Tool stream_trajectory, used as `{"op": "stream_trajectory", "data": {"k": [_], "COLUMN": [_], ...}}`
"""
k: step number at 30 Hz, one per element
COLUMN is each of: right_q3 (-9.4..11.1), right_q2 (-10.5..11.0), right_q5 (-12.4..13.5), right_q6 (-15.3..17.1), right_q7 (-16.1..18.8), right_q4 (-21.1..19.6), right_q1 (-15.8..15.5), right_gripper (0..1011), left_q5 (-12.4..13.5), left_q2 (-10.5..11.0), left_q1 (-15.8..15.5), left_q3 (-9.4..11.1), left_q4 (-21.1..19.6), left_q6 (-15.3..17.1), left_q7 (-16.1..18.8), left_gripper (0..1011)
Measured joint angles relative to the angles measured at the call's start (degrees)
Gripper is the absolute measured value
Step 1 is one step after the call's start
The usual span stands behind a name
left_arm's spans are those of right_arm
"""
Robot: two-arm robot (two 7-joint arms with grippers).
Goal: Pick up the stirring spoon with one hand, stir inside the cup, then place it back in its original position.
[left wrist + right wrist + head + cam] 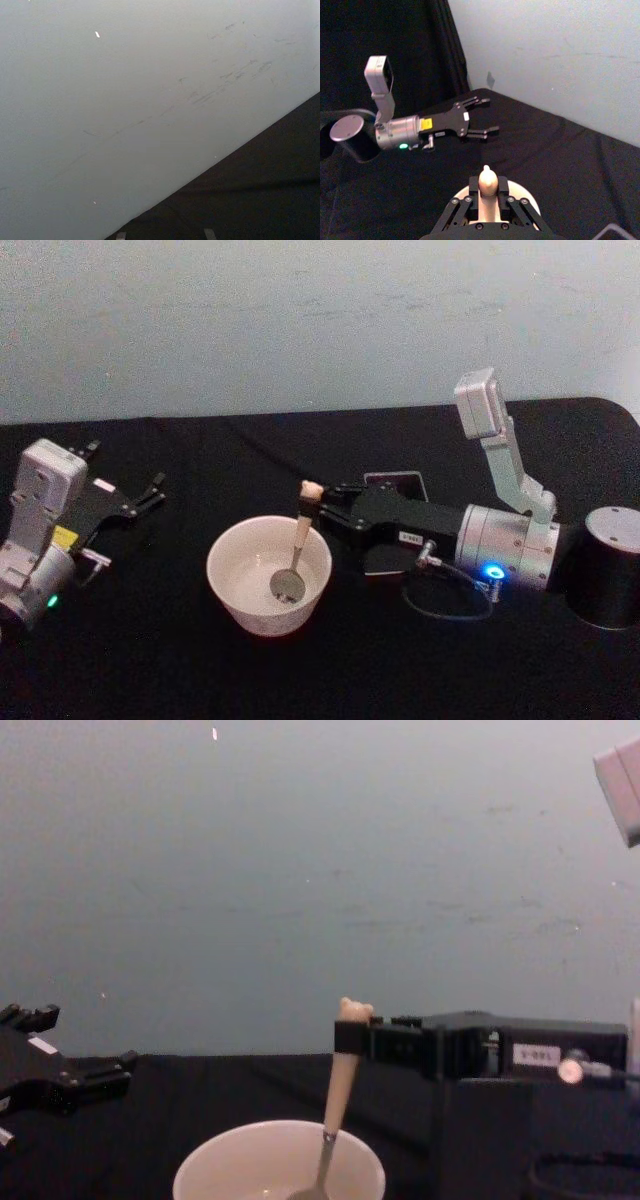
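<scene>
Right gripper: my right gripper [318, 502] reaches in from the right, level over the black table [150, 660]. Its fingers are clamped on the beige handle of the stirring spoon [300, 540], just under the tiny bear head [354, 1011].
Grip check: in the right wrist view the two pads squeeze the handle from both sides and the bear head pokes up between them. It looks snug.
Left gripper: my left gripper [135, 472] is parked well off to the left, fingers spread wide and holding nothing.
Spoon location: the silver bowl is down inside the cream-white cup [262, 618], low near the floor of it. I cannot tell whether it is touching or only just above.
Spoon axis: the long axis runs close to upright. The bowl end points down into the cup and the bear head points up, with the top leaning a little to my right, toward the gripper.
Cup: it sits on the table between my two arms, just beside my right fingertips. I cannot make out any liquid in it.
Holder: the dark grey square holder [400, 478] stands behind and under my right gripper body, right of the cup, and nothing stands in it.
Done so far: the pick-up is done and the spoon is in the cup, so I judge this to be the stirring step.
What is left: finish circling the bowl, lift clear of the rim, carry the spoon right to the holder, lower it in and let go.
Watch for: the thin rim is close to the neck, and a wide sweep could nudge the cup.
</scene>
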Motion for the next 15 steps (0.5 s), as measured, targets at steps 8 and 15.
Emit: {"op": "stream_trajectory", "data": {"k": [8,15], "right_q3": [0.13,0.31], "right_q2": [-1.09,-1.15], "right_q5": [1.27,2.36], "right_q6": [0.21,0.66], "right_q7": [-1.52,-2.36], "right_q4": [0.68,0.52], "right_q1": [0.99,1.25], "right_gripper": [221,221], "left_q5": [0.0,0.0], "left_q2": [0.0,0.0], "left_q1": [0.0,0.0], "left_q3": [0.0,0.0], "left_q4": [0.0,0.0], "left_q6": [0.0,0.0], "left_q7": [0.0,0.0], "left_gripper": [1001,1002]}}
